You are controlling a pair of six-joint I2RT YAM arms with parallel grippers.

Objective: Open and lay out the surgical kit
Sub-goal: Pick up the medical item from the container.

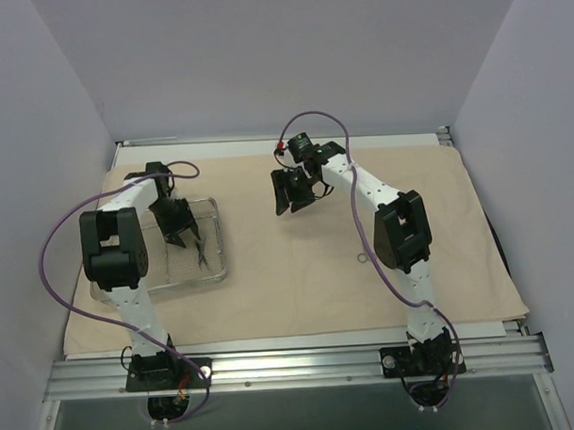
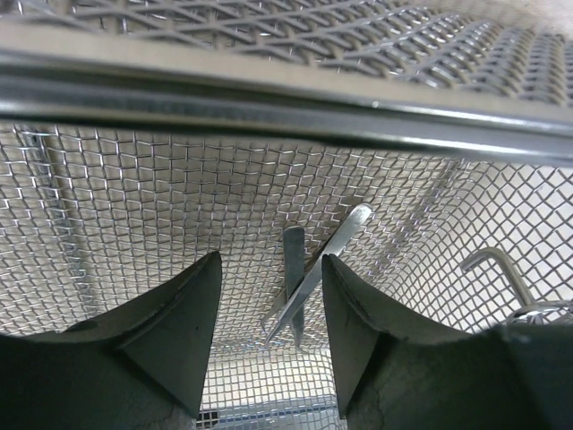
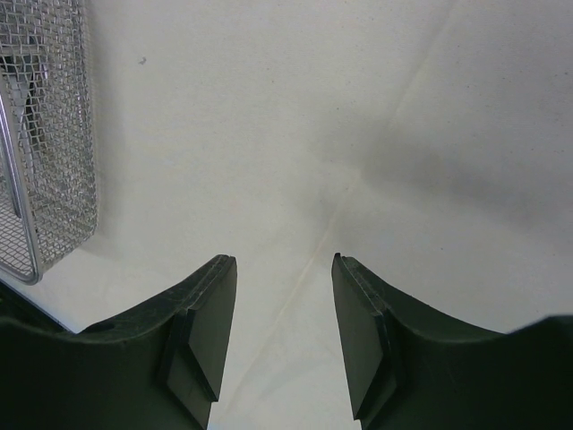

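My left claw [image 2: 271, 269] hangs in the tray [image 2: 269, 98], jaws apart, gripping nothing. Two thin crossed instruments lie on the mesh just ahead, in line with the gap. The tray sits by the cloth's [image 3: 358, 134] left edge. My right claw [image 3: 285, 269] hovers over mid-cloth, parted and empty.

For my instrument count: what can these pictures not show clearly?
- Two thin metal instruments in the silver wire-mesh tray: tiny in the top view; the left wrist view shows them crossed between the black left jaws.
- Bent metal piece: same view, partly behind one jaw; its kind is unclear.
- Small ring on the beige cloth wrap: top view, too small to identify.
- Tray: right wrist view, cut off by the left edge.
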